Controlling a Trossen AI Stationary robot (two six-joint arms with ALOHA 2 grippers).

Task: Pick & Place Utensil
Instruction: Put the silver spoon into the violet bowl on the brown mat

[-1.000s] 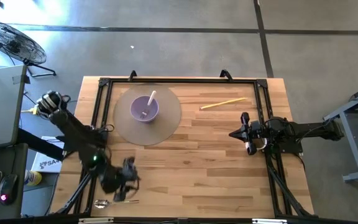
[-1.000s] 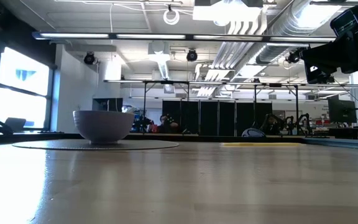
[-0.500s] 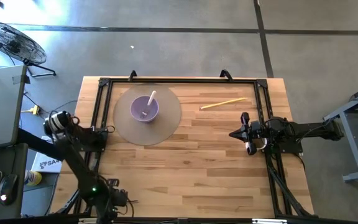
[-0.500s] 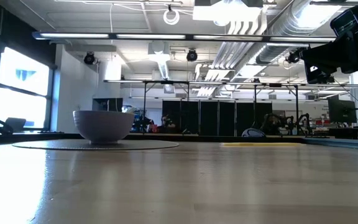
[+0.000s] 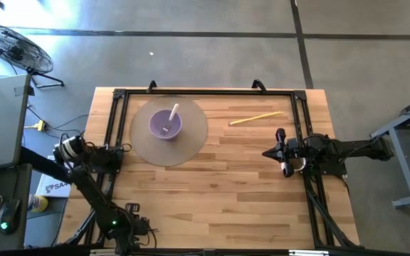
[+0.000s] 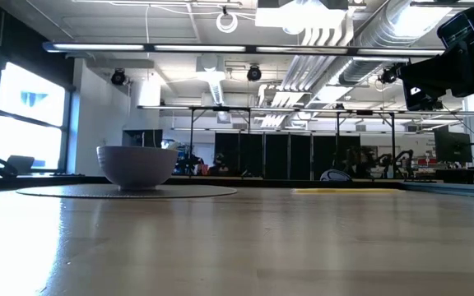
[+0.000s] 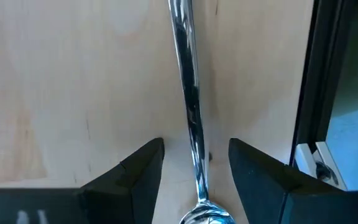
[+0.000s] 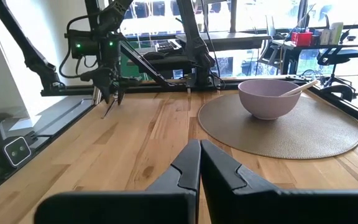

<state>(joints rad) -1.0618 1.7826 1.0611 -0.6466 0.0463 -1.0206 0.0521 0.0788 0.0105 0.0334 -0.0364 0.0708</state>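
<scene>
One slender polished metal spoon (image 7: 191,118) lies on pale wood-grain table (image 7: 73,81).

Your left hand (image 7: 194,171) points down at the surface, its two fingers (image 7: 143,171) part way open with a thin spoon handle between them. Your right hand (image 8: 200,163) is stretched out level, fingers pressed together, holding nothing.

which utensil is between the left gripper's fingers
The metal spoon, lying between the left gripper's open fingers; the white-handled one sits in the bowl, the yellow stick lies apart.
</scene>
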